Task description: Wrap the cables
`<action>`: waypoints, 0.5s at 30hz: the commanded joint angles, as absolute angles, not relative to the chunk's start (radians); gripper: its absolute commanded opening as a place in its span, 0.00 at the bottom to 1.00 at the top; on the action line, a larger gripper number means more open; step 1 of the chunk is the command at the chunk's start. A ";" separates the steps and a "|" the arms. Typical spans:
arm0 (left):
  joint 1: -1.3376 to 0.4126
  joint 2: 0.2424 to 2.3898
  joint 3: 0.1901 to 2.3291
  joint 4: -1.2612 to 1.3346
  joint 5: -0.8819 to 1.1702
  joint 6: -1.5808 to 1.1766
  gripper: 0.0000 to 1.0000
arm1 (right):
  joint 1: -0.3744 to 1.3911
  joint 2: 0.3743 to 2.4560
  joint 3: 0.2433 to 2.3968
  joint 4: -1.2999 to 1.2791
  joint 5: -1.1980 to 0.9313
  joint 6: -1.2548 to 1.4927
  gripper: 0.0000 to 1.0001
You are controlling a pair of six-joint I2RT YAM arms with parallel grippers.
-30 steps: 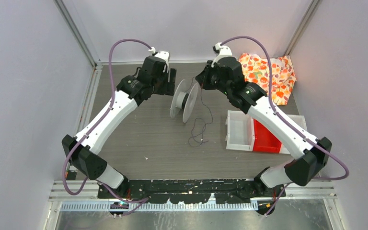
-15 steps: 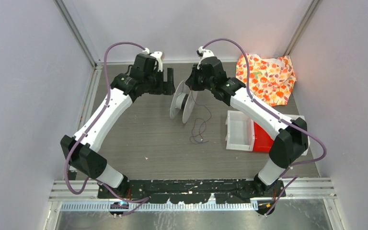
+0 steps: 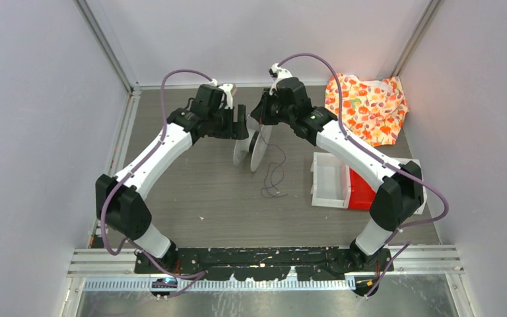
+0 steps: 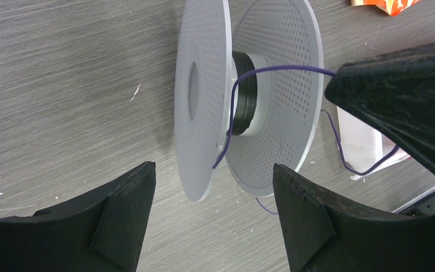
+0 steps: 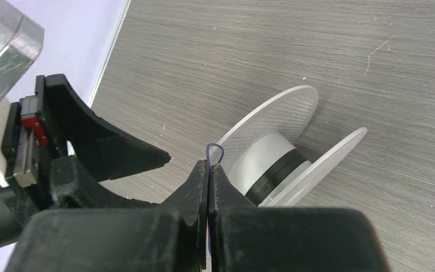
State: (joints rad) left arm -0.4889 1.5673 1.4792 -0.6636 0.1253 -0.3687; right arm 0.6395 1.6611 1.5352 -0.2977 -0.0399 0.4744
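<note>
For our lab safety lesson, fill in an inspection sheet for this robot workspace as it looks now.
Surface: grey wood-grain table, small specks.
Job's things: white spool on edge; thin purple wire hangs from right gripper, slack looped on table.
Clutter: floral cloth, white bin, red bin.
Grippers: left gripper open at spool; right gripper shut on wire.
Cables: purple hoses along both arms.
Surroundings: plain walls, metal frame.

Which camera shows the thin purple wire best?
The left wrist view: the wire's loose end hangs clearly from the right pincer in front of the reel. The top view shows loose loops; the right wrist shows only a tiny pinched loop.
</note>
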 commanded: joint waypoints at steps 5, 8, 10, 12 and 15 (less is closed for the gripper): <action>-0.488 1.597 1.478 -0.564 0.116 -0.362 0.73 | 0.638 1.675 1.563 -0.247 -0.071 0.488 0.01; -0.488 1.604 1.482 -0.562 0.120 -0.367 0.71 | 0.640 1.683 1.555 -0.247 -0.072 0.471 0.01; -0.488 1.608 1.482 -0.560 0.124 -0.369 0.70 | 0.639 1.686 1.548 -0.249 -0.074 0.465 0.01; -0.488 1.612 1.482 -0.560 0.123 -0.372 0.68 | 0.639 1.686 1.543 -0.246 -0.078 0.465 0.01; -0.488 1.614 1.481 -0.558 0.123 -0.374 0.64 | 0.639 1.687 1.540 -0.244 -0.085 0.469 0.01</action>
